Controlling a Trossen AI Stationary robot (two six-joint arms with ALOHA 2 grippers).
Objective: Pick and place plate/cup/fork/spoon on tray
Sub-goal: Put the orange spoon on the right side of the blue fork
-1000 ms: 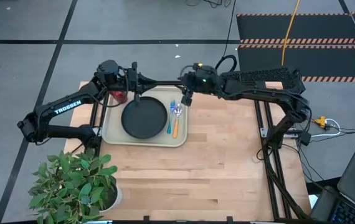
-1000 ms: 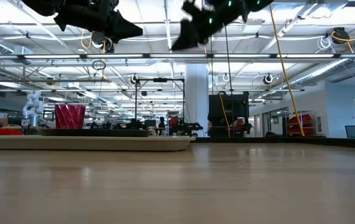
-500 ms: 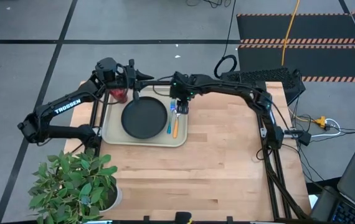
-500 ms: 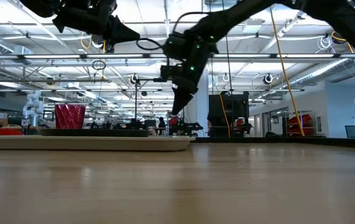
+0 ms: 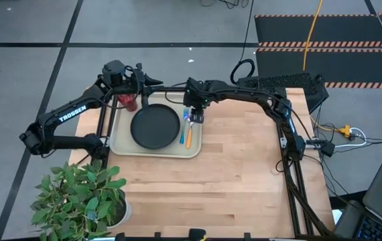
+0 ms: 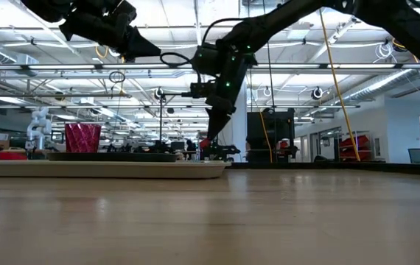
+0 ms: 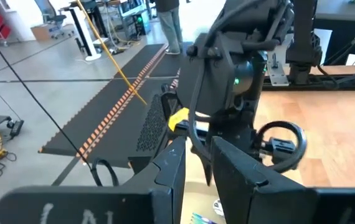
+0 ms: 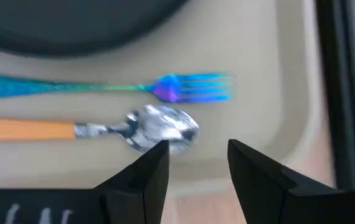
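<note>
A large beige rectangular plastic tray (image 5: 120, 142) with rounded corners and a raised rim lies on the light wooden table (image 5: 231, 181), in the upper left part of the table in the high view. On the tray sits a round flat matte black plate (image 5: 155, 126), filling its middle. Just right of the plate lie a slim shiny metal fork with an iridescent blue, purple and green finish and, beside it on the right, a spoon (image 5: 189, 130) with a shiny silver bowl and an orange handle; the two lie side by side, parallel, heads toward the top of the frame. A small dark red round cup (image 5: 129, 102) stands at the tray's upper left corner; in the low view it shows upright at the left (image 6: 82, 138).

The right gripper (image 5: 198, 118) hangs just above the spoon's bowl, near the tray's upper right corner, its jaws spread and empty; in its wrist view the spoon bowl (image 8: 162, 129) lies just ahead of the gap, the fork (image 8: 103, 88) beyond it. The left gripper (image 5: 152, 82) is raised above the tray's upper edge, near the cup, its jaws slightly parted and holding nothing. A green potted plant (image 5: 84, 197) stands at the lower left of the high view.
</note>
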